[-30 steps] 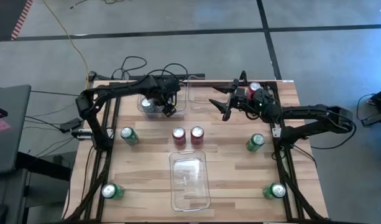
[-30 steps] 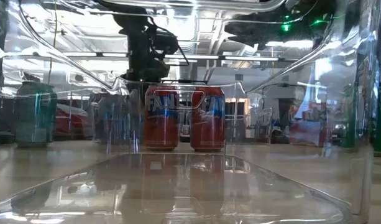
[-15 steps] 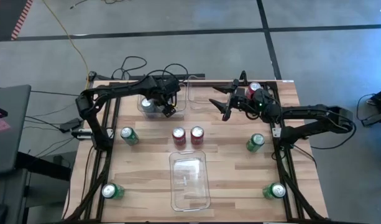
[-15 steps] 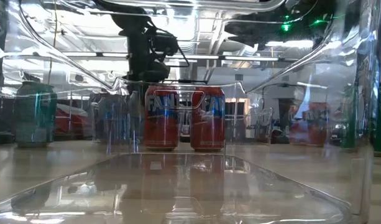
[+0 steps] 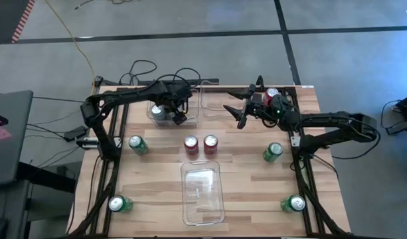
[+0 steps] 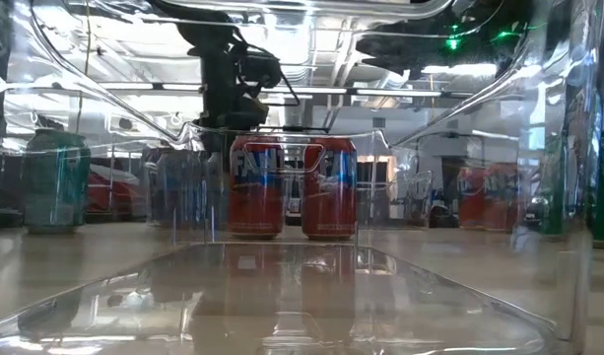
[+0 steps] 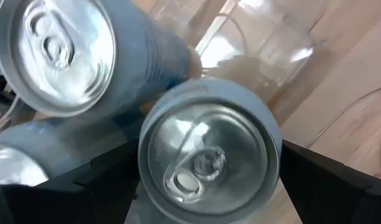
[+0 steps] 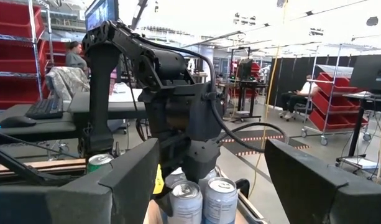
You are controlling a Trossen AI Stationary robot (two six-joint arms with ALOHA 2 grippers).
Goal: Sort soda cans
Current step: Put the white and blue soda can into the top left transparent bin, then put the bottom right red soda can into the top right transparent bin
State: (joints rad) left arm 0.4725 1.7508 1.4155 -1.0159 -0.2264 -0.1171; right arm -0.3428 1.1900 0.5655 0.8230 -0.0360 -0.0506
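Note:
Three silver-grey soda cans (image 7: 53, 56) stand in the clear bin (image 5: 164, 119) at the far left. My left gripper (image 5: 174, 113) points down into that bin, its open fingers on either side of one upright silver can (image 7: 209, 162). My right gripper (image 5: 234, 116) hovers open and level above the far middle bin (image 5: 213, 99), with nothing between its fingers. Two red cans (image 5: 190, 143) (image 5: 210, 143) stand upright mid-table. Green cans stand at the left (image 5: 137, 145), the right (image 5: 273, 152) and both near corners (image 5: 120, 204) (image 5: 295, 203). My left gripper's fingers (image 7: 103, 183) come from above and stand close along both sides of the silver can's upper wall (image 7: 268, 134). Whether they touch it, I cannot tell. The can stands upright in the bin beside the other silver cans.
A third clear bin (image 5: 202, 192) lies at the near middle, right in front of the low camera. Red cans (image 5: 273, 93) stand at the far right behind my right arm. Bare wood lies between the red pair and the green cans.

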